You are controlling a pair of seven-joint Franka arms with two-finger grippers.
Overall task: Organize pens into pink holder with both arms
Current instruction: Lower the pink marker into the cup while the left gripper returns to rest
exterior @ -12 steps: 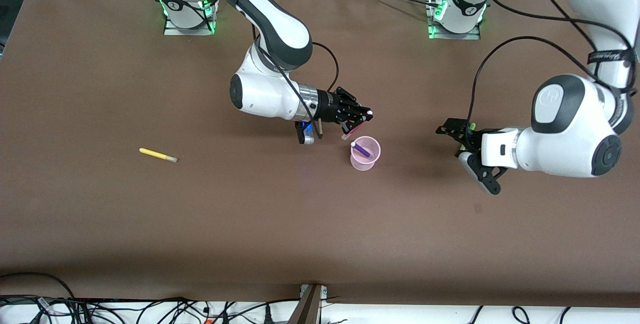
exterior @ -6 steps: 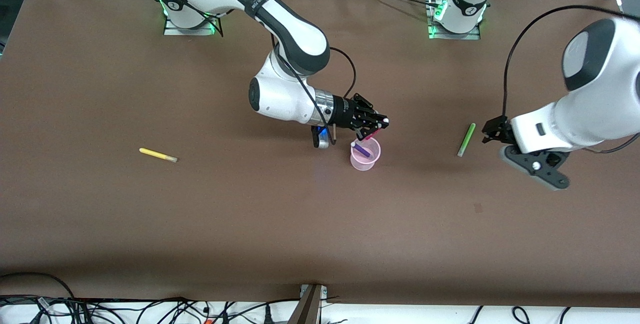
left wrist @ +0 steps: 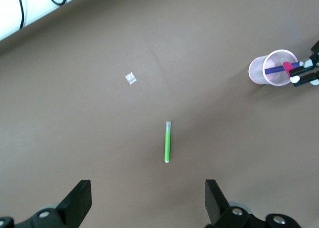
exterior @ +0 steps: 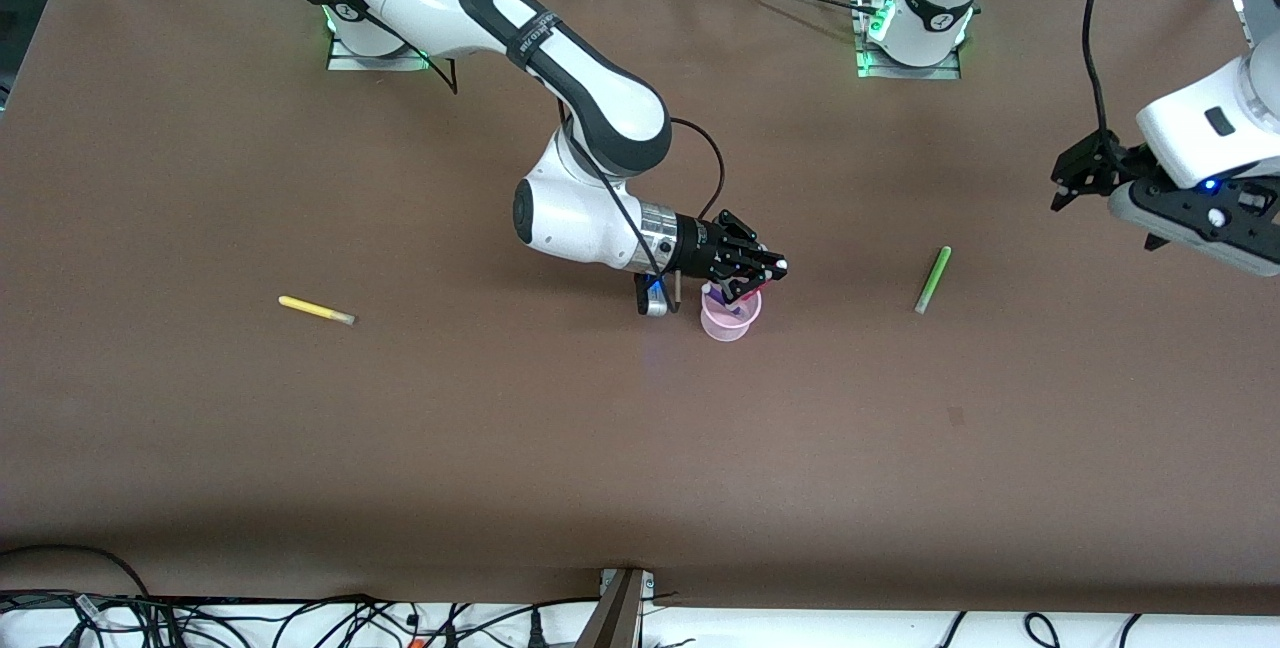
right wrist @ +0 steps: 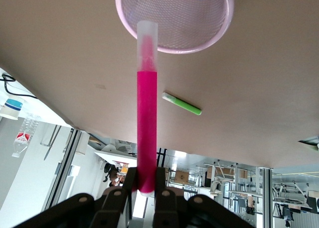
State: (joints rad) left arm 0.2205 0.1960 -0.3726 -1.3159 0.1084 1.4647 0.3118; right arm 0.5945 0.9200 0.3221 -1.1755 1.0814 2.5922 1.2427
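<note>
The pink holder [exterior: 728,324] stands mid-table with the dark purple pen [exterior: 736,307] leaning inside it. My right gripper [exterior: 764,274] is shut on the magenta pen [right wrist: 147,123] and holds it slanted over the holder [right wrist: 219,29], pale tip at the rim. The light green pen [exterior: 932,280] lies on the table toward the left arm's end. My left gripper [exterior: 1072,178] is open and empty, up in the air past the green pen [left wrist: 167,142]. The yellow pen [exterior: 315,310] lies toward the right arm's end.
A small white scrap [left wrist: 131,78] lies on the brown table near the green pen. Cables [exterior: 300,618] run along the table's edge nearest the front camera. The two arm bases [exterior: 910,23] stand at the farthest edge.
My right gripper has carried the magenta pen over the holder. My left gripper has risen and drawn back from the green pen, which now lies bare on the table.
</note>
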